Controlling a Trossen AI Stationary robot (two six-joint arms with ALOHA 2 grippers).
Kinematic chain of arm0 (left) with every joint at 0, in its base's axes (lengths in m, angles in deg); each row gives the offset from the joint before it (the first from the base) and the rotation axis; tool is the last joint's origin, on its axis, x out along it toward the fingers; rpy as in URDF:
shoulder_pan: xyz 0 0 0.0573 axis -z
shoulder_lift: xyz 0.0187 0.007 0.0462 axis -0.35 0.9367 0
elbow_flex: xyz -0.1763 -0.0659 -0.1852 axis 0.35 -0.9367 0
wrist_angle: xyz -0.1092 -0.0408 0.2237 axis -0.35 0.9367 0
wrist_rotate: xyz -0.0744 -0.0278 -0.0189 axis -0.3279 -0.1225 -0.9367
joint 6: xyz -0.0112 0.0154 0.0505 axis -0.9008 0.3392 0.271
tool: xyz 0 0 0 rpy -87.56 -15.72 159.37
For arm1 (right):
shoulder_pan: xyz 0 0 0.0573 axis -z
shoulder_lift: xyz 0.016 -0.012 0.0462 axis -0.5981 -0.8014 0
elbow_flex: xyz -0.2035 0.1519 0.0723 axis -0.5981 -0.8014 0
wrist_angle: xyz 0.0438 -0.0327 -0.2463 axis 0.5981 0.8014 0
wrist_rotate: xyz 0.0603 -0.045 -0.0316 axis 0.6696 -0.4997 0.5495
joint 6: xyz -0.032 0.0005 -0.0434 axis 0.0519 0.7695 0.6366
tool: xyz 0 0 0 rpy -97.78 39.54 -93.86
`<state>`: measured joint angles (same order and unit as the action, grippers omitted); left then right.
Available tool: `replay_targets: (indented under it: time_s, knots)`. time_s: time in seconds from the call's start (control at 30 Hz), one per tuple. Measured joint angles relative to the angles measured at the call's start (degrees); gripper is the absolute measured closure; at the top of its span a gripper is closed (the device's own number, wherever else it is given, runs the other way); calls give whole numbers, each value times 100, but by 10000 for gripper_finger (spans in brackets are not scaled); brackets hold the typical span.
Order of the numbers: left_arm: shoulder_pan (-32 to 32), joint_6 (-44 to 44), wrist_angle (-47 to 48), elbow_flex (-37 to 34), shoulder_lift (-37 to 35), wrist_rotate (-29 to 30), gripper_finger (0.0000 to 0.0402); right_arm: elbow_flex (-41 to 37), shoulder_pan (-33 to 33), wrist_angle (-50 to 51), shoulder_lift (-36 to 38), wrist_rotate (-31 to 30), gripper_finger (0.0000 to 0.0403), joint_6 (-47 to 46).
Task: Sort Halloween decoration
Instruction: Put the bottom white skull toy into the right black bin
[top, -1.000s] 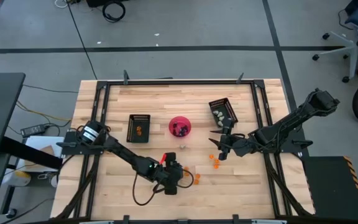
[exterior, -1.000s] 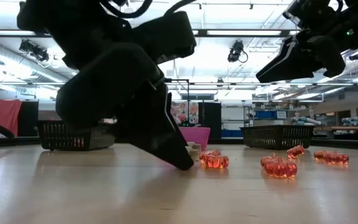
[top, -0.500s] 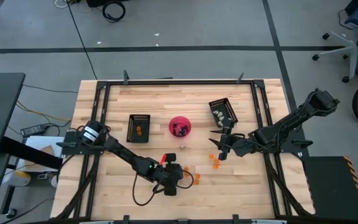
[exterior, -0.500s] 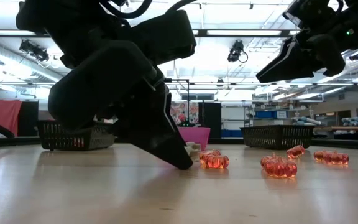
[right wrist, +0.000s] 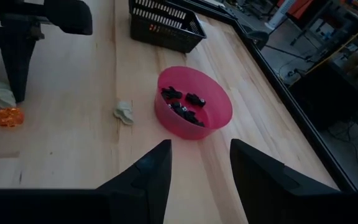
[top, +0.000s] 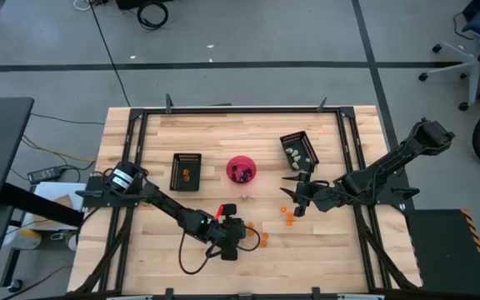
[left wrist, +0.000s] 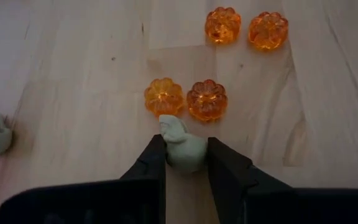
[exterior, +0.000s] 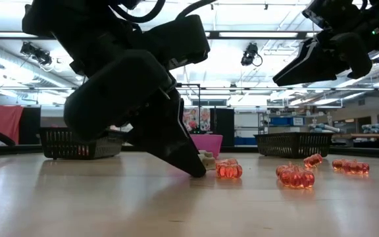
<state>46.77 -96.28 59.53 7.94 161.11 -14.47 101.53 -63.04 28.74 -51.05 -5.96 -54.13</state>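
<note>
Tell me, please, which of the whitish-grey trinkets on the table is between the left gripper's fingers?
It is the whitish-grey trinket just below the pair of orange pumpkins, pinched by the left gripper. The other loose one lies free beside the pink bowl.

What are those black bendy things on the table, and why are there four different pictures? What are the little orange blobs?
The black bendy things are two robot arms. Each ends in a gripper, a pincher with two fingers. One picture looks down from above the table, one looks level across the tabletop, and two come from small cameras on the arms' wrists.

The left gripper is down at the wooden table, pinching a whitish-grey trinket. Just past it lie four orange pumpkin trinkets. The right gripper is open, holds nothing and hangs above the table.

Also on the table: a pink bowl with small black trinkets inside, another whitish-grey trinket beside it, and two black trays.
</note>
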Motion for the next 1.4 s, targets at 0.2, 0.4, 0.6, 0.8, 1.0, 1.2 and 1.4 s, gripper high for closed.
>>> replay_targets:
  time_s: [0.2,0.4,0.6,0.8,1.0,1.2,1.4]
  knots:
    - [-126,345,70,132,-11,211,337,0,-11,-6,-1,-89,236,4]
    - [-390,800,-15,205,-24,320,337,0,-188,-253,87,-515,236,156]
    - [-778,1443,-765,216,17,351,338,0,-396,-423,422,-978,236,396]
    - [-1158,1885,-1665,220,264,79,338,0,-457,-499,779,-994,236,431]
    - [-1545,1849,-2281,220,328,-79,338,0,-461,-495,1167,-998,236,674]
    - [-1861,1884,-2877,223,326,-110,338,0,-461,-491,1411,-997,236,757]
    - [-2192,1888,-3138,435,390,-204,338,0,-461,-544,1452,-1052,236,786]
